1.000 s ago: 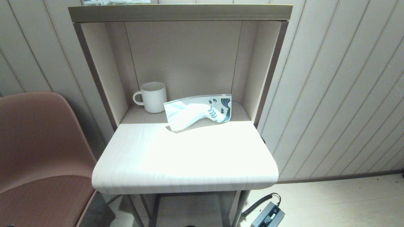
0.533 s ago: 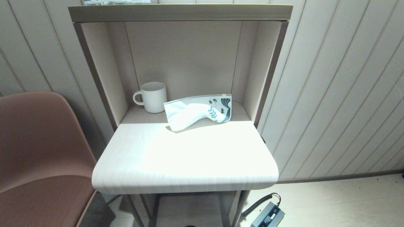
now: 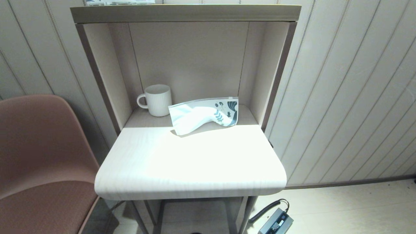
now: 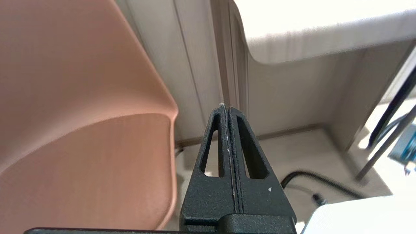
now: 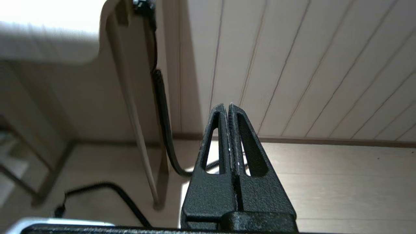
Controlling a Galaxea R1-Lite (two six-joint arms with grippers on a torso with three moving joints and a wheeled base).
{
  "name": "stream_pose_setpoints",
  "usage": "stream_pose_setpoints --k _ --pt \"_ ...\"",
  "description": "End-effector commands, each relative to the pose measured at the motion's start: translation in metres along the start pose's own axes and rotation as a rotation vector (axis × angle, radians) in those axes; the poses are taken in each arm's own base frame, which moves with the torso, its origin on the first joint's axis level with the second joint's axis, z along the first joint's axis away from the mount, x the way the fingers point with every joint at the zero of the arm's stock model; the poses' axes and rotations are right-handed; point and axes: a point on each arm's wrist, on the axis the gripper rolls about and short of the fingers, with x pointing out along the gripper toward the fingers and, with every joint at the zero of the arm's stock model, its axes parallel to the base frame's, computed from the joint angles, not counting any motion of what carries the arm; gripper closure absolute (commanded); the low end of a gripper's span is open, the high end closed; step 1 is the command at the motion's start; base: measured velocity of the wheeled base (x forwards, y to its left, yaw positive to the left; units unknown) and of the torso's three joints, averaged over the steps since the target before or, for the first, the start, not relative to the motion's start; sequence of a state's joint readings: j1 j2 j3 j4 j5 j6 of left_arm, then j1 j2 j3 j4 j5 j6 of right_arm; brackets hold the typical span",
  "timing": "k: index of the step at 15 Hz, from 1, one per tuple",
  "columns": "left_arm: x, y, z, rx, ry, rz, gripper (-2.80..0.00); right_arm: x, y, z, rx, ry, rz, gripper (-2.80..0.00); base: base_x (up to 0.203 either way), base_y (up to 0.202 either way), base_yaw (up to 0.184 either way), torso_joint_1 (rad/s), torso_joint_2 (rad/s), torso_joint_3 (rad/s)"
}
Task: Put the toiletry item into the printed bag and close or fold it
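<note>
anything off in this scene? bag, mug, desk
The printed bag lies crumpled and askew at the back of the desk, one end buckled up, beside the upright mug. No loose toiletry item shows. Left gripper and right gripper are held shut in front of the desk.

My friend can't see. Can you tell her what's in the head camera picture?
A printed bag lies crumpled on a small white desk, just right of a white mug in the back nook. A pink chair stands left; no robot arms show.
</note>
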State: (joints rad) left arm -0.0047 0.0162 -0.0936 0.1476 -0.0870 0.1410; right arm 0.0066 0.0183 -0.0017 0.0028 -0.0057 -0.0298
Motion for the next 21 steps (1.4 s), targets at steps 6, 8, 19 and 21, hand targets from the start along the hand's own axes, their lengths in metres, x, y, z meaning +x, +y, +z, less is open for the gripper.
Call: stream_pose_setpoints --k 6,8,19,21 --pt "-0.002 -0.001 0.000 -0.083 -0.021 -0.033 0.00 -0.001 0.000 -0.001 0.012 -0.013 -0.011 0.00 0.000 0.000 0.000 0.000 0.00 0.000" --pt "-0.001 -0.001 0.002 -0.034 -0.057 -0.032 0.00 -0.001 0.000 -0.001 0.012 -0.013 -0.010 0.00 0.000 0.000 0.000 0.000 0.00 0.000" --pt "0.007 0.000 -0.012 -0.021 -0.048 0.068 0.00 -0.001 0.000 -0.001 0.016 -0.013 -0.010 0.00 0.000 0.000 0.000 0.000 0.00 0.000" --pt "0.007 0.000 -0.012 -0.023 -0.051 0.069 0.00 -0.001 0.000 -0.001 0.018 -0.014 -0.012 0.00 0.000 0.000 0.000 0.000 0.00 0.000"
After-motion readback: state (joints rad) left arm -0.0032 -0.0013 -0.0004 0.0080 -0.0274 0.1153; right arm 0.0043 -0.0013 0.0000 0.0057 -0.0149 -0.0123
